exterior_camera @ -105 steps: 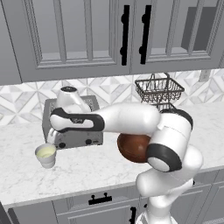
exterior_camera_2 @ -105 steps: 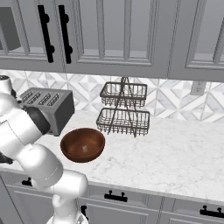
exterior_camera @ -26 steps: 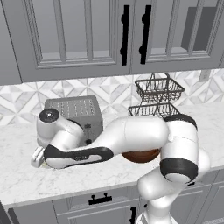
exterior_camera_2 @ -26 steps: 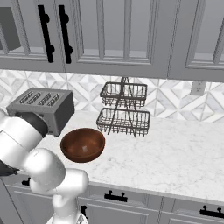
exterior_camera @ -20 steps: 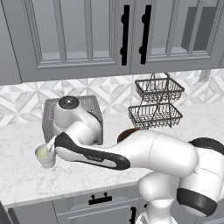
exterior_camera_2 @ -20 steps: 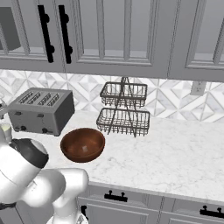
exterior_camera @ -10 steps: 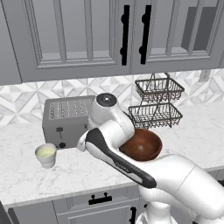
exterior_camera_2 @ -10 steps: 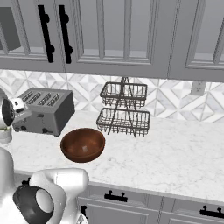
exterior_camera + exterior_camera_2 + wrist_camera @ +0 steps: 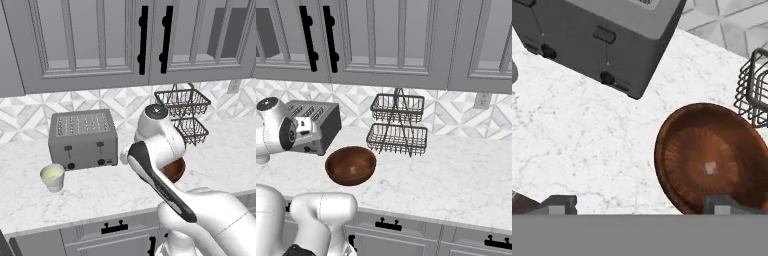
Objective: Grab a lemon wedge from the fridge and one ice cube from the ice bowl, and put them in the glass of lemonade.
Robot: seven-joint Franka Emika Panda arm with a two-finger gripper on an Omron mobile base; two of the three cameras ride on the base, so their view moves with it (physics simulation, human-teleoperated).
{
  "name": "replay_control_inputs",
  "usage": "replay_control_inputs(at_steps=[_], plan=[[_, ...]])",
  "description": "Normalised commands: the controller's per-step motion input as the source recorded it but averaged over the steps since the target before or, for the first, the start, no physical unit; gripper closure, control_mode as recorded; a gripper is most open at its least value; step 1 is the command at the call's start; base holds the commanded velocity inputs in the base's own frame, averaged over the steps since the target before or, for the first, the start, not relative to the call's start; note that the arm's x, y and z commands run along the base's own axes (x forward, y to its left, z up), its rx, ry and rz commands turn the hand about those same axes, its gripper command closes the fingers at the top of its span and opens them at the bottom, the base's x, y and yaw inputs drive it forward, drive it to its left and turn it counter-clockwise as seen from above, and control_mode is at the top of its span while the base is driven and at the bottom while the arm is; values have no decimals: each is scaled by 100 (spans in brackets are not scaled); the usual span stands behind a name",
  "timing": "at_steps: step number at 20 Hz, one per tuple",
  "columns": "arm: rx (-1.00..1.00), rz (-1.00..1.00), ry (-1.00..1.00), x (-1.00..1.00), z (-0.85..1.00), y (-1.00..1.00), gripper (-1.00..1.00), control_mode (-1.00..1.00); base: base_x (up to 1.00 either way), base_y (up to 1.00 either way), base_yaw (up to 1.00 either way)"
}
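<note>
The ice bowl (image 9: 712,157), round, dark reddish-brown and ribbed inside, sits mouth-up on the counter (image 9: 587,145) just right of the toaster (image 9: 607,35), one pale cube at its centre. The hand (image 9: 639,202) hovers spread wide, empty.

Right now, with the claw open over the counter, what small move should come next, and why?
Probably ease the claw sideways over the ice bowl and then lower it. In the hand view the open tips straddle the bowl's near rim, one over marble, while a small pale cube lies at the bowl's centre, off to one side of the claw.
</note>
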Motion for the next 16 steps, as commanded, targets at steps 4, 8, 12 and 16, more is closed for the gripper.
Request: replay_control_inputs(at_steps=[4, 8, 12, 16], plan=[[18, -29, 19, -20, 44, -100, -100, -100, 0, 0, 0], [17, -26, 14, -17, 41, -96, -100, -100, 0, 0, 0], [9, -21, -1, -42, -1, -58, -100, -100, 0, 0, 0], [0, 0, 0, 0, 0, 0, -100, -100, 0, 0, 0]])
